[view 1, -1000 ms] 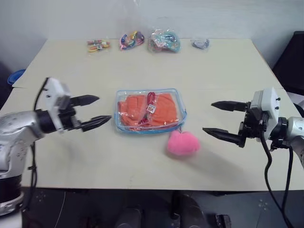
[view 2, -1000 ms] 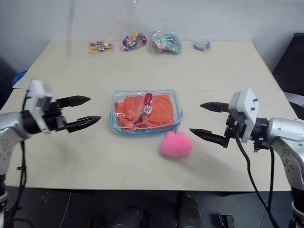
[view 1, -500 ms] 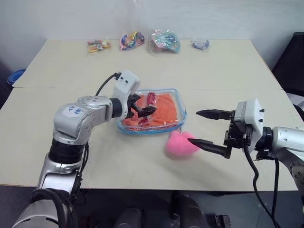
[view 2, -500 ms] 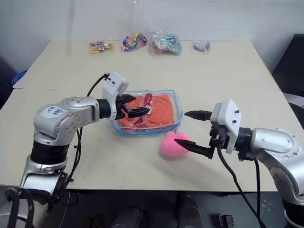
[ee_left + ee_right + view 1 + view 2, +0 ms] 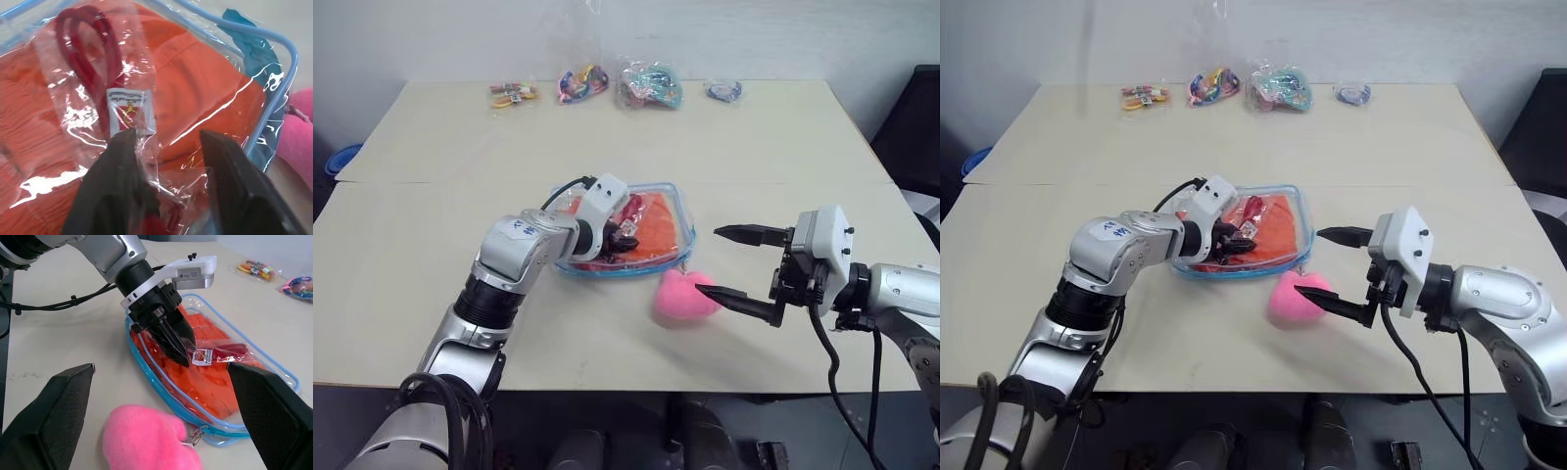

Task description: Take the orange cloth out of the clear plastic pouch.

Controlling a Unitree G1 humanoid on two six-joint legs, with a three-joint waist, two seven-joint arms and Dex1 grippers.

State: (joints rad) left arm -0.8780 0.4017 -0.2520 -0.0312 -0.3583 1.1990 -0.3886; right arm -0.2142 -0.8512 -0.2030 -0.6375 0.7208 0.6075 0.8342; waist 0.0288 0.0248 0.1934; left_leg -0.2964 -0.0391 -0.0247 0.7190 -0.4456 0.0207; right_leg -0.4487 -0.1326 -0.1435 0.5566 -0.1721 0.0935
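The beige table (image 5: 754,147) carries the clear plastic pouch (image 5: 677,201), a pink plush heart (image 5: 680,294) and small bags (image 5: 651,83).

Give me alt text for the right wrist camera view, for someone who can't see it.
The left gripper closes its fingertips on the red cord lying on the clear plastic pouch, which holds the orange cloth. A pink plush heart lies beside the pouch on the table. The right gripper's own black fingers stand wide apart in the foreground.
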